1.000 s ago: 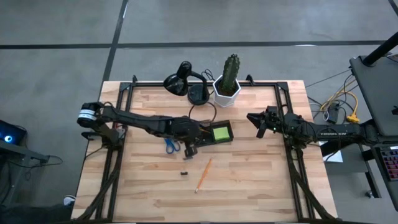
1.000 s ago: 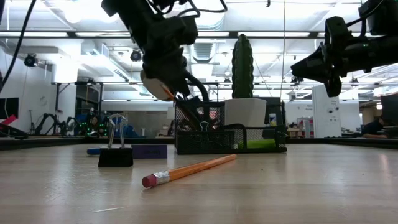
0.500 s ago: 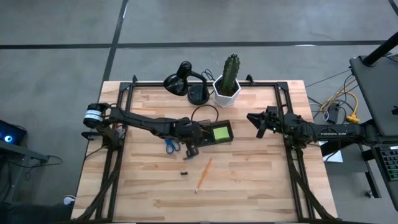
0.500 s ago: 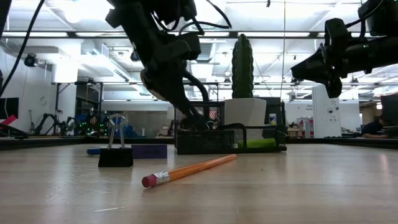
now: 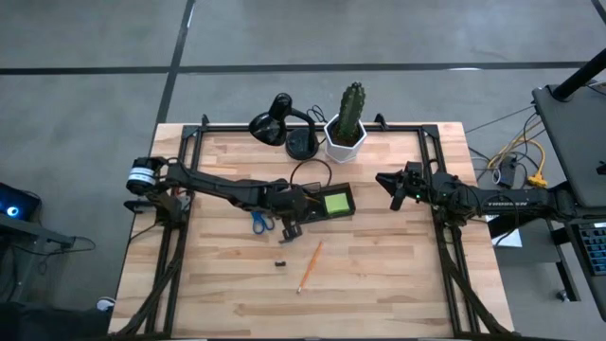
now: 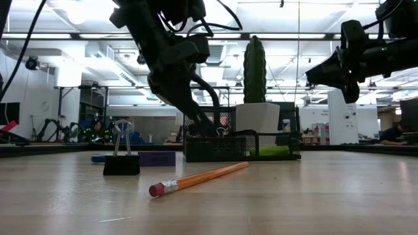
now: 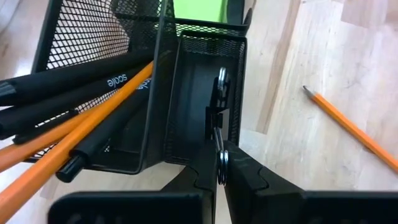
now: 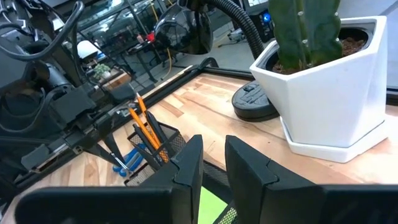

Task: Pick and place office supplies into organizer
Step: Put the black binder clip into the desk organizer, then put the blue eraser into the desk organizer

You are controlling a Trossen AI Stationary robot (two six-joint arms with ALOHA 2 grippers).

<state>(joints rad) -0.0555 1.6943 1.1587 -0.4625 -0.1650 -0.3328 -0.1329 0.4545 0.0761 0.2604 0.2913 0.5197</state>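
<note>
The organizer (image 5: pixel 327 202), a black mesh tray, stands mid-table. It holds a lime-green sticky pad (image 5: pixel 335 202), and black pens and orange pencils (image 7: pixel 74 106) stand in its cup. My left gripper (image 5: pixel 295 223) is shut on a black binder clip (image 7: pixel 214 112) that reaches down into a narrow compartment (image 7: pixel 199 93). On the wood lie blue-handled scissors (image 5: pixel 261 223), another binder clip (image 6: pixel 121 160) and an orange pencil (image 6: pixel 199 177). My right gripper (image 5: pixel 393 185) waits nearly shut near the table's right edge, holding nothing. My left gripper pinches the clip's silver wire handle (image 7: pixel 222 163) between its two fingertips. The fingers slant down from the organizer's near side. The clip hangs below them with its black body inside the mesh compartment; whether it touches the bottom I cannot tell.
A black desk lamp (image 5: pixel 279 123) and a cactus in a white pot (image 5: pixel 347 133) stand at the far edge behind the organizer. Bare wood lies to the right and near side of the loose pencil (image 5: pixel 310 265).
My left gripper has sunk a little toward the organizer, staying shut on the clip, and the clip has gone lower into the compartment. Over the last half second it has kept still.
</note>
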